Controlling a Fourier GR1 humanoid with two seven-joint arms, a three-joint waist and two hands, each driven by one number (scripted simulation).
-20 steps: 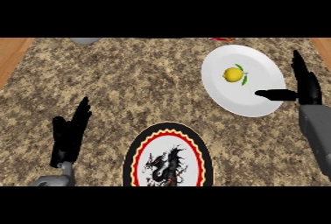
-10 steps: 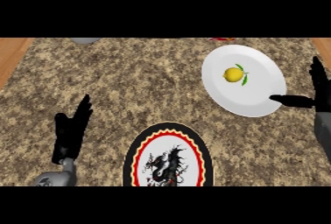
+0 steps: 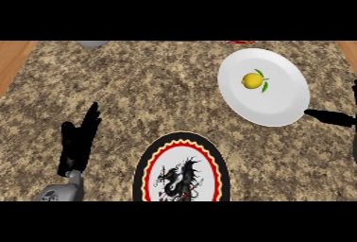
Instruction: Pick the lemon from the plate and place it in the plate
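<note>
So we've got the lemon (image 3: 252, 81) sitting on the white plate (image 3: 279, 106) at the upper right of the granite counter (image 3: 153, 90), nothing touching it. Our right hand (image 3: 333, 116) pokes in from the right edge, just beside that plate's lower rim; can't tell how it's set. Our left hand (image 3: 78, 142) rests at lower left, fingers straight and relaxed, holding nothing. A dragon-patterned plate (image 3: 181, 172) sits bottom center.

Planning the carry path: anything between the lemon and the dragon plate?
Head view: no objects. Between the lemon and the dragon plate lie only the white plate under the lemon, then bare granite counter.
</note>
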